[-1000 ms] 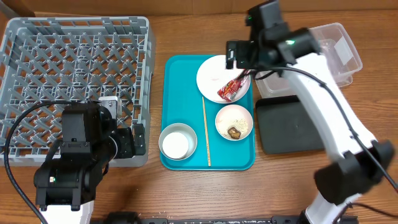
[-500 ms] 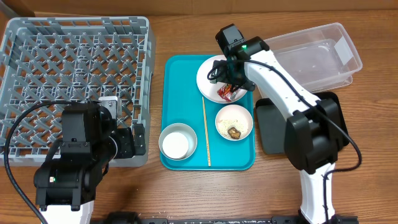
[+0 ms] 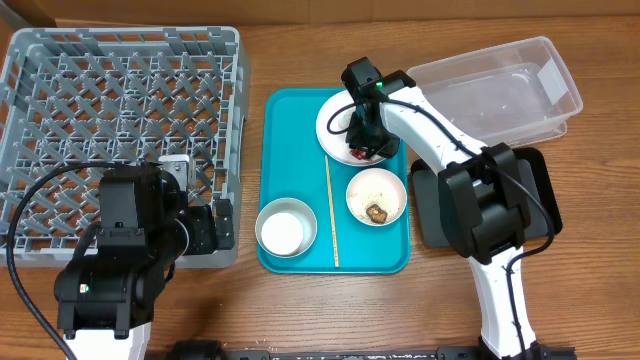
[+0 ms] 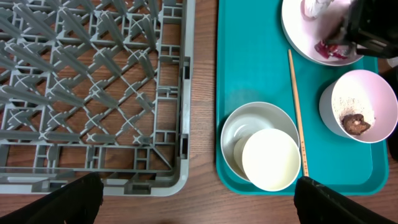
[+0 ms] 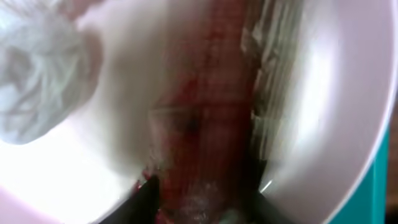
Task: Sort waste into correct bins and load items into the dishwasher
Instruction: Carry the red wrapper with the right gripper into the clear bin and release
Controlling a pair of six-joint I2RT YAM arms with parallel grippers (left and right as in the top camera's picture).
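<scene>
Overhead, the right gripper (image 3: 368,140) is down on the round white plate (image 3: 335,125) at the far end of the teal tray (image 3: 275,180). It sits straight over the crumpled red snack wrapper (image 3: 364,154), and only a red edge peeks out on the near side. The clear tub (image 3: 500,90) lies to the right of the plate and the black tray (image 3: 430,215) nearer, half under that arm. I'd judge the way to either bin open, with only the tub's wall to clear. The left arm (image 3: 130,250) sits by the near corner of the dish rack (image 3: 120,100), well apart from the plate, so the wrapper is the right arm's job.

Left wrist view: the left gripper (image 4: 199,183) has its fingers spread wide with nothing between them. Below it sit the grey cup (image 4: 239,127) with the small white cup (image 4: 270,158) in it, the thin wooden stick (image 4: 296,106) lying lengthways along the tray, and the small white bowl (image 4: 367,87) holding the brown food scrap (image 4: 356,123).

Right wrist view, badly blurred: the wrapper's long axis runs up the frame, and the dark fingertips (image 5: 142,196) flank its narrow width. I cannot tell whether they have clamped it. The white tissue wad (image 5: 37,93) lies just beside it on the left, close enough that I'd worry about it being dragged along
</scene>
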